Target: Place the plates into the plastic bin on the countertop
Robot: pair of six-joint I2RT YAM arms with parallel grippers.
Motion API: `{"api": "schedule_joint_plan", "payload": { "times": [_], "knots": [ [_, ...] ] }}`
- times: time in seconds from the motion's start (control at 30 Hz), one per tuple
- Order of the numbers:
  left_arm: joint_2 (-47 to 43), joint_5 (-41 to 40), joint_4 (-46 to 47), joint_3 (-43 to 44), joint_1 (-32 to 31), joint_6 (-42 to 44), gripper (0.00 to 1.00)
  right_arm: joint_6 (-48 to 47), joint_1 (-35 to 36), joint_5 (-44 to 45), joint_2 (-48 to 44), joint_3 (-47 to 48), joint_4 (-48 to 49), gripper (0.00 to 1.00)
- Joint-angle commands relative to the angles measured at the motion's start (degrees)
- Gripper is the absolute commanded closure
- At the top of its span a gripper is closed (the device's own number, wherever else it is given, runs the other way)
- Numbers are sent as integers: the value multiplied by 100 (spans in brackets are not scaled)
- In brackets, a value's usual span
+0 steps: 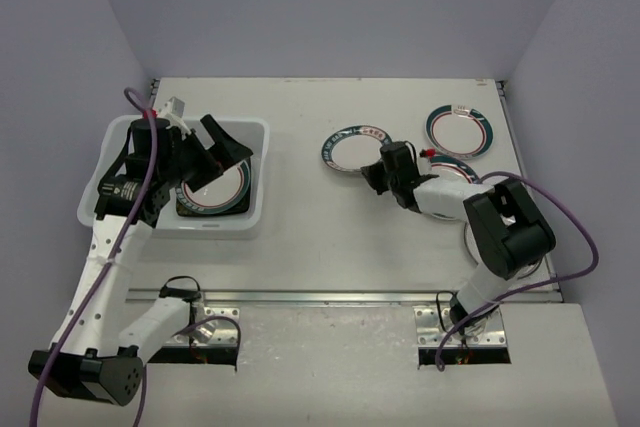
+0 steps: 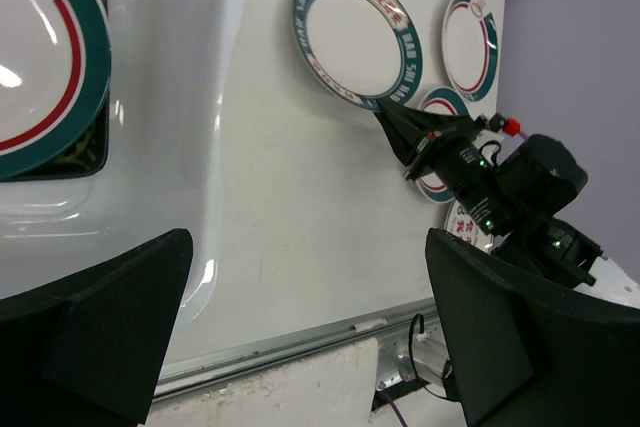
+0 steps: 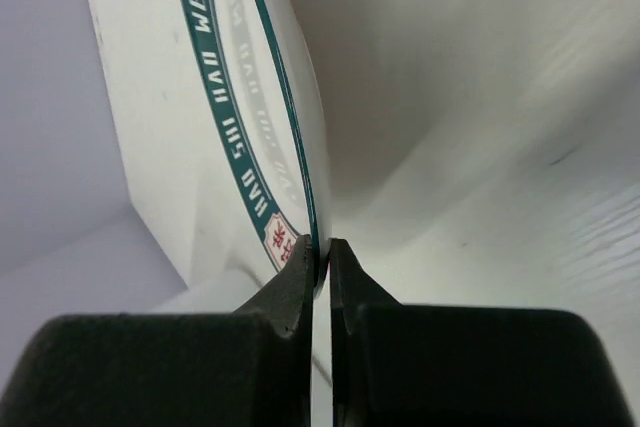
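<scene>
Overhead: right gripper pinched shut on the near rim of one lettered plate on the countertop; left gripper spread wide above the plastic bin, with one round plate on one square black plate inside.
Left wrist: four round plates on the countertop, the lettered one plus three other plates, all right of the bin.
Right wrist: two fingers clamped on that lettered rim.
</scene>
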Motion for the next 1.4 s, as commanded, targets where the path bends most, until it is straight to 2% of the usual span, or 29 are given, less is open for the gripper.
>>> {"api": "schedule_joint_plan", "payload": {
  "times": [0.0,0.1,0.2,0.33,0.37,0.4,0.43,0.53,0.67,0.73,0.8,0.83,0.87,0.9,0.93,0.97,1.0,1.03,1.07,1.1,1.2,1.27,1.37],
  "knots": [
    [582,857,541,442,-99,486,0,-2170,13,-987,-812,1472,-1613,100],
    [1042,1159,568,671,-110,850,0,-2670,-92,-1656,-1127,1563,-1663,100],
    [1363,1616,577,812,-124,1104,0,-3452,-168,-2590,-1085,2170,-2010,100],
    [1670,2054,812,743,-133,1227,0,-3700,-247,-4719,-857,2742,-2081,100],
    [1697,2091,814,716,-133,1245,0,-3692,-247,-4727,-812,2840,-2072,100],
    [1706,2187,962,672,-133,1271,0,-3614,-238,-5290,-794,2945,-1968,100],
    [1731,2196,1023,637,-133,1297,0,-3587,-238,-5450,-803,2955,-1907,100],
    [1856,2026,1098,486,-133,1368,7,-3656,-238,-5671,-905,2962,-1835,100],
    [1866,1929,1237,285,-133,1282,37,-3743,-238,-5842,-881,2926,-1930,100],
    [1786,1803,1358,251,-126,1216,65,-3787,-238,-5828,-924,2851,-1974,100],
    [1739,1703,1431,244,-124,1147,81,-3804,-238,-5834,-948,2825,-1991,100],
    [1692,1577,1480,248,-124,1070,96,-3820,-238,-5857,-971,2814,-2000,100],
    [1647,1502,1534,244,-124,1012,98,-3836,-238,-5877,-975,2814,-1996,100],
    [1596,1425,1586,240,-123,937,100,-3854,-241,-5894,-979,2816,-1997,97],
    [1528,1336,1627,233,-116,794,100,-3874,-254,-5894,-979,2822,-2017,82],
    [1466,1177,1616,216,-107,677,100,-3892,-279,-5839,-987,2831,-2169,54],
    [1370,861,1548,209,-47,462,100,-3966,-342,-5666,-1000,2850,-2466,17],
    [1254,539,1443,167,84,205,100,-4108,-408,-5358,-1016,2893,-2738,1],
    [1130,217,1314,99,262,-67,100,-4330,-470,-4963,-1034,2965,-3062,1],
    [1020,-96,1184,16,469,-293,100,-4690,-496,-4560,-1054,3086,-3785,1],
    [407,-381,1073,-554,1449,-934,100,-5168,-561,-3590,-1215,3022,-4452,1],
    [164,-767,934,-760,1719,-1089,100,-5321,-693,-3413,-1503,2665,-4569,1],
    [129,-1122,707,-894,1748,-1234,100,-5404,-940,-3491,-1747,2332,-4577,1]
  ]
}}
